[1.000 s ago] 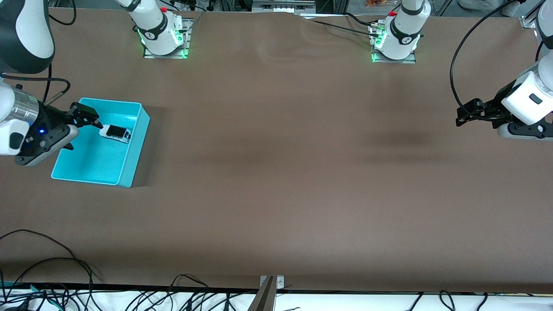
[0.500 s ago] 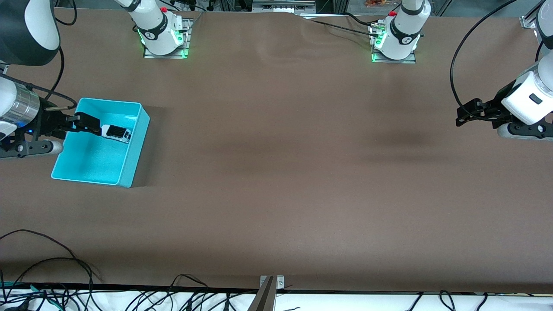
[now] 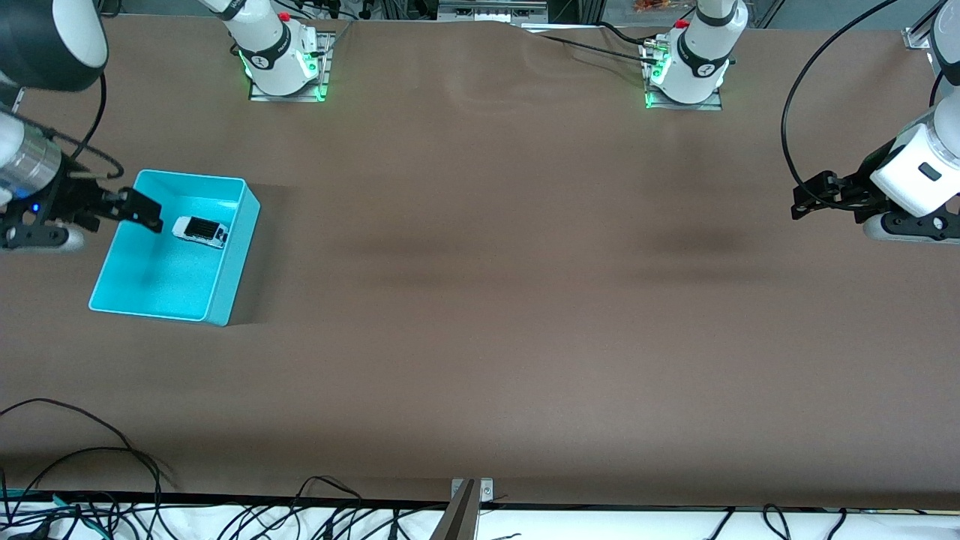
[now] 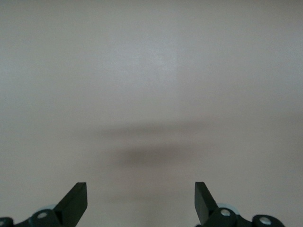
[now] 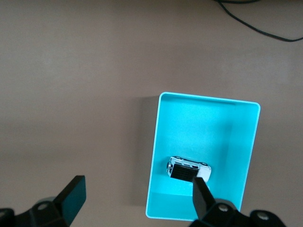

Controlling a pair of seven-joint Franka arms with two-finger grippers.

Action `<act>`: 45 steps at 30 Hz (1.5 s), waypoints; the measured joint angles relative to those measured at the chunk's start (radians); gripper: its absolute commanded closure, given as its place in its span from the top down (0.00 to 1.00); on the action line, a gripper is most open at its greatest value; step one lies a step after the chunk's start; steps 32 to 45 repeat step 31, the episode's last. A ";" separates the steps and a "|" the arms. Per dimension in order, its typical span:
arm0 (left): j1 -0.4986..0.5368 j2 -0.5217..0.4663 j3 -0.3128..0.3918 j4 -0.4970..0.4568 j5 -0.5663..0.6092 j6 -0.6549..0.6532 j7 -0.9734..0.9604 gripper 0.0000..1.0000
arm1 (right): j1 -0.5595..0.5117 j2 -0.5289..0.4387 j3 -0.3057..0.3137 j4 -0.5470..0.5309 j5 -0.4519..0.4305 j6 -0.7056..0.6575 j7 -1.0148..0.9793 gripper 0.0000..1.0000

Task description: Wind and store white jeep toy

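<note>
- We count one white jeep toy (image 3: 199,230), lying in the bin.
- We count one turquoise bin (image 3: 232,259).
- We count two grippers: the right gripper (image 3: 142,211) and the left gripper (image 3: 808,197), both with fingers apart and empty.
- We count one brown table (image 3: 495,300).

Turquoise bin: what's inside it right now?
Only the white jeep toy lies in the bin, toward the end farther from the front camera, released. The open right gripper hovers over the bin's rim, hiding a small strip of floor. The open left gripper waits.
</note>
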 measured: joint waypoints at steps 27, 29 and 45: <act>0.000 0.000 0.000 0.000 0.000 0.000 0.000 1.00 | 0.019 -0.042 0.002 -0.043 -0.001 0.045 -0.002 1.00; 0.000 0.000 0.000 0.000 0.000 0.000 0.000 1.00 | 0.019 -0.042 0.002 -0.043 -0.001 0.043 -0.002 1.00; 0.000 0.000 0.000 0.000 0.000 0.000 0.000 1.00 | 0.019 -0.042 0.002 -0.043 -0.001 0.042 -0.002 1.00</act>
